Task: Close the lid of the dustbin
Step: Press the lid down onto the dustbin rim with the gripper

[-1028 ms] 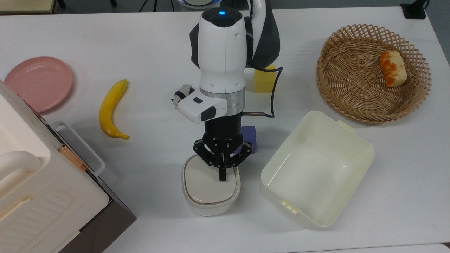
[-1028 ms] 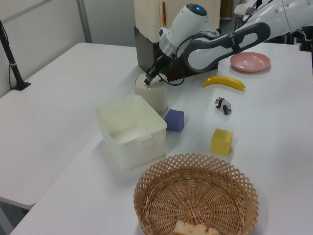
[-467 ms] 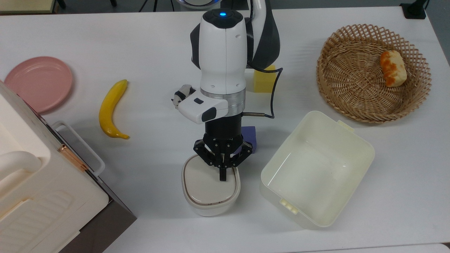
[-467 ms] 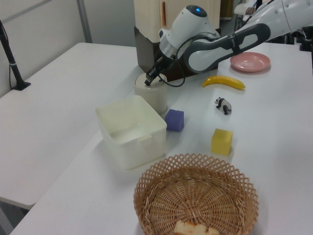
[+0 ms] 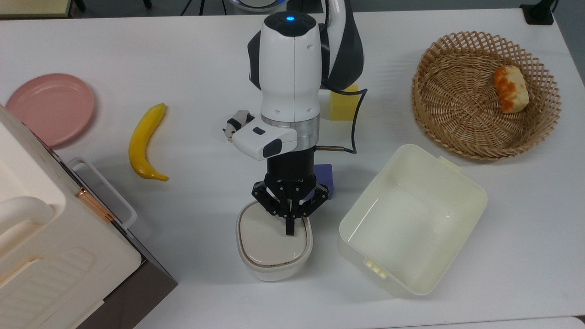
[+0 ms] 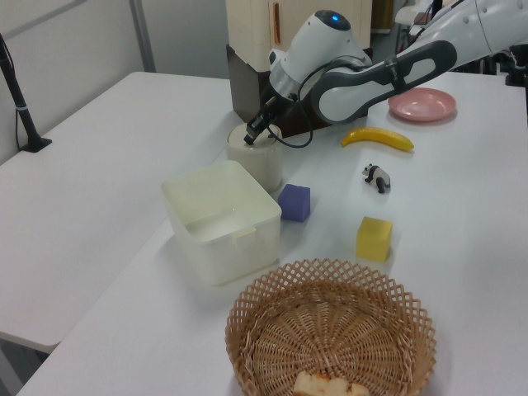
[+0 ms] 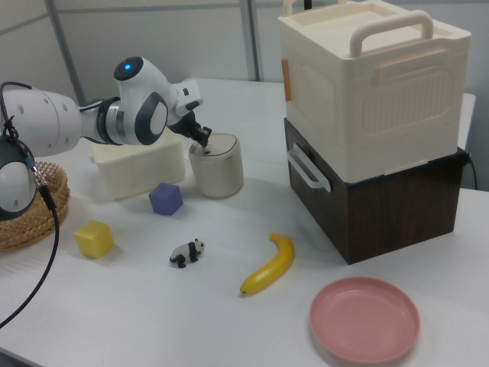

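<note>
Top view: one dustbin (image 5: 274, 269), one lid (image 5: 269, 240).

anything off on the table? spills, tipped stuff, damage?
Nothing stands out. The lid lies flat on the dustbin under the gripper, the cream tub sits upright, and there are no spills.

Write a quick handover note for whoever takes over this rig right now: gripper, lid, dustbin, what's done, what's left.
Gripper: fingers together, tip on or just above the lid, near its edge toward the purple cube.
Dustbin: upright between the large white box and the cream tub.
Done: lid lies flat on the rim, looks down.
Left: confirm it has latched, then lift the arm clear.
</note>
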Tool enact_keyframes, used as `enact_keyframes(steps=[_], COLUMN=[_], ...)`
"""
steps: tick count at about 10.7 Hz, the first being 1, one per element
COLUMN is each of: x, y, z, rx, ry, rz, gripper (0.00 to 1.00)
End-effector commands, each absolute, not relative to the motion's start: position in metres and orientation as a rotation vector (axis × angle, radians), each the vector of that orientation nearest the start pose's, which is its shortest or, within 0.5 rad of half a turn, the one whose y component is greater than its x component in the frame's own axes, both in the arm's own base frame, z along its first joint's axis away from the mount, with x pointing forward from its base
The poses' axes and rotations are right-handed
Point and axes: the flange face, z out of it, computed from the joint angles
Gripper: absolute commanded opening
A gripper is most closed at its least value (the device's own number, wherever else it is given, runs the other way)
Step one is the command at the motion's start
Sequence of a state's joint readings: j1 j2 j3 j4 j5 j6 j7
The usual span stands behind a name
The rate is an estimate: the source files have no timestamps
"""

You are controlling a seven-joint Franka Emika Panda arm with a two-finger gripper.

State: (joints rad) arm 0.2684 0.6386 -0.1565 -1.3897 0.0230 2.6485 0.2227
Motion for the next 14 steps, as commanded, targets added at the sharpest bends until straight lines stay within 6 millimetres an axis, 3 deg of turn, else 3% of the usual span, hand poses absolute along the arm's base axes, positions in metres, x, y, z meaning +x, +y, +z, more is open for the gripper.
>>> enact_keyframes(steps=[1,5,10,14], x=[0.747,0.741,0.738,0.723], y=[0.111,0.105,0.082,0.070], z=[0.375,0.402,0.439,0.440], rx=[-2.989,-2.971,-2.945,-2.960], ry=[0.134,0.149,0.196,0.203], rz=[-0.829,-0.862,-0.923,-0.885], gripper=[0.00,0.00,0.00,0.00])
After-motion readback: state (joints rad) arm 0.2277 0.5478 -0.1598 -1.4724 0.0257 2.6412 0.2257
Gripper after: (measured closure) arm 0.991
